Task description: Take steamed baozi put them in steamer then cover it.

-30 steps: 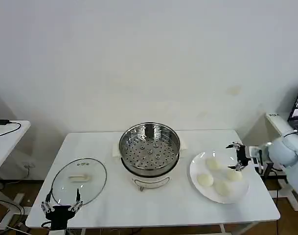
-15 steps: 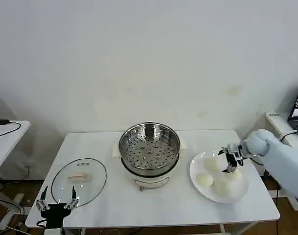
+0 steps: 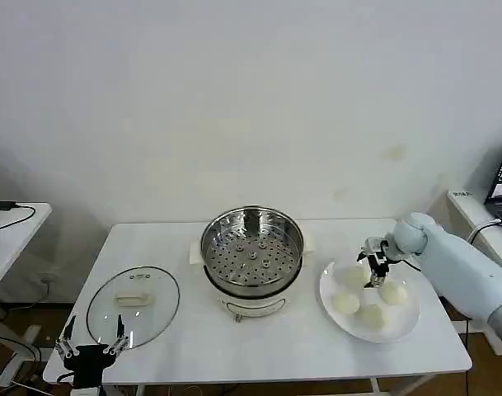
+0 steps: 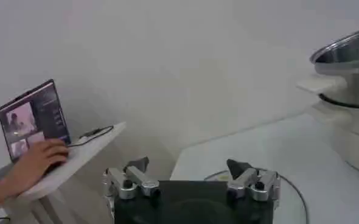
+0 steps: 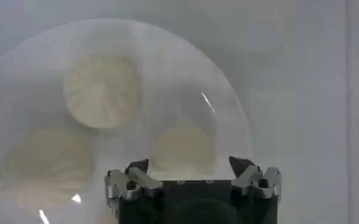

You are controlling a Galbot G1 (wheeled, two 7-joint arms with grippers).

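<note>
Hovering over the plate (image 3: 401, 321) of four baozi (image 3: 346, 303), the right gripper (image 3: 372, 266) spreads its fingers (image 5: 138, 165) above the rear bun (image 5: 184, 149); left gripper (image 3: 89, 345) open off the counter's (image 3: 300, 342) near edge.

My right gripper (image 3: 372, 261) swings in from the plate's (image 3: 403, 327) three o'clock edge and now hangs, fingers spread, over the baozi (image 3: 354, 276) at twelve o'clock. My left gripper (image 3: 91, 344) hovers almost still near six o'clock, below the glass lid (image 3: 133, 299).
</note>
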